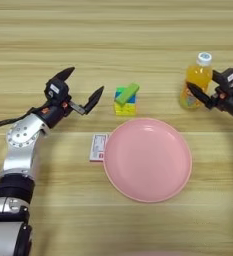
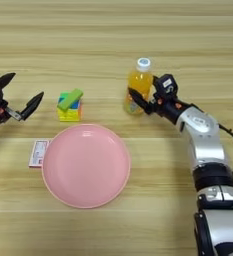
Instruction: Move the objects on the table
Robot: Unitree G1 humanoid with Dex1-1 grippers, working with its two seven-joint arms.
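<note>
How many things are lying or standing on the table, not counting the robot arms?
5: orange-drink bottle far right; lime-green block atop multicoloured cube centre; round pink plate in front; small white-and-red card at its left edge.

Bright, even overhead light on the table [image 1: 138, 30]; soft faint shadows, no glare, slight overall softness.

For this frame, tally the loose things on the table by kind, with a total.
Orange-drink bottle with white cap, between the right gripper's fingers: 1
Multicoloured puzzle cube: 1
Lime-green flat block, lying tilted on the cube: 1
Round pink plate: 1
Small flat red-and-white card, at the plate's left edge: 1
Total: 5
Left gripper open, holding nothing.
</note>
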